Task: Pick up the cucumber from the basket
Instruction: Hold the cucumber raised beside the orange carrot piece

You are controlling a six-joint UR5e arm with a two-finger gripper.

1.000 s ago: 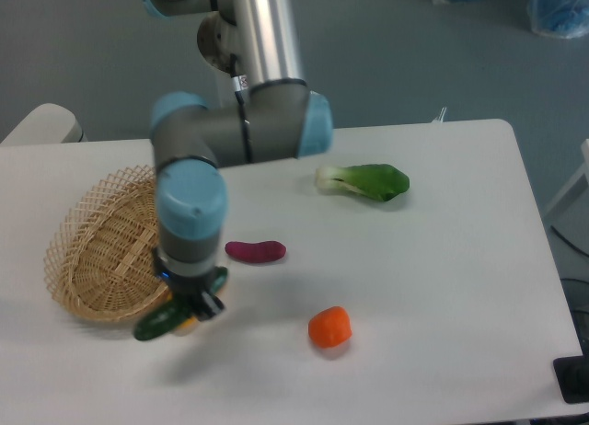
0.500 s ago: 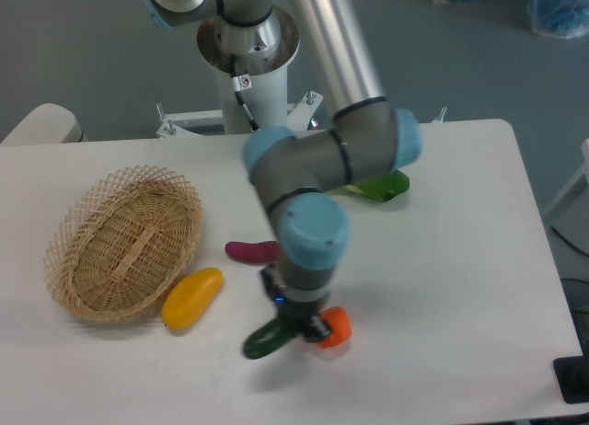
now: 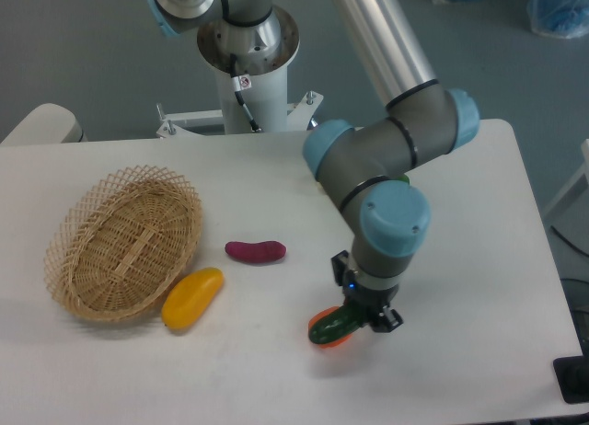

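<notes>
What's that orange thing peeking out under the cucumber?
Only an orange edge shows beneath the cucumber in the hand. The rest is covered, but I saw it earlier: a small, round orange fruit or vegetable.

cucumber (image 3: 333, 327): dark green, glossy, tilted, lower centre-right of frame | basket (image 3: 87, 224): tan oval wicker, tipped, left of frame, well apart

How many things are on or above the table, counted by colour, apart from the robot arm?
Dark green: 1, the glossy cucumber held in the gripper.
Yellow: 1, the elongated pepper.
Purple-red: 1, the small oblong vegetable.
Orange: 1, the round item mostly hidden behind the cucumber.
Light tan: 1, the oval woven wicker basket.
Green: 1, the leafy vegetable mostly hidden behind the arm.
Total: 6.
</notes>
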